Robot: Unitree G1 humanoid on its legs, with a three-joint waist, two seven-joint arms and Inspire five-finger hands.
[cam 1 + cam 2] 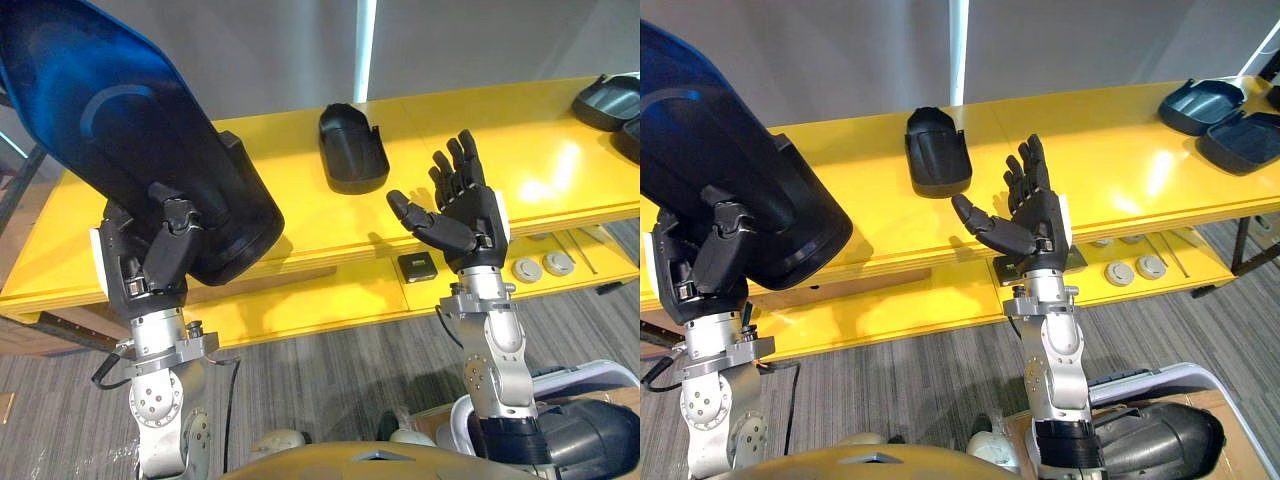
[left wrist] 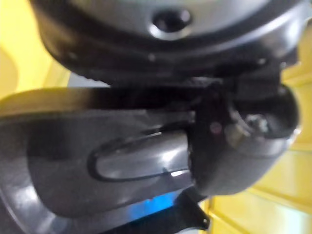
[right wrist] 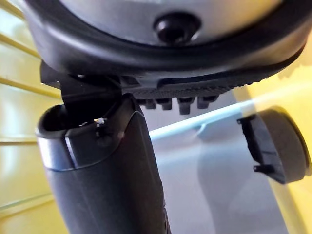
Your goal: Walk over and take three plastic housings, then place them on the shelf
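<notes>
1. The left hand (image 1: 158, 255), at the lower left of the frame, has its fingers and thumb curled round the lower edge of a large plastic housing (image 1: 110, 130) and holds it clear of the table.
2. That housing is dark and glossy with a blue sheen. It tilts up towards the upper left corner, and a curved ring mark is moulded on its face. I cannot tell whether the ring carries any lettering.
3. The right hand (image 1: 465, 215), right of centre, is raised palm inward with its fingers spread straight and its thumb out to the side. It holds nothing.
4. A second housing (image 1: 352, 148), black and scoop-shaped, lies on the yellow table (image 1: 1120, 150) at upper centre, just beyond the right hand.
5. A third housing (image 1: 1202, 105) and a fourth housing (image 1: 1245, 143) lie hollow side up, close together, at the upper right end of the table.
6. On the lower ledge (image 1: 330, 300) sit a black square part (image 1: 416, 266) and two grey round discs (image 1: 541, 266). No print on them can be made out.
</notes>
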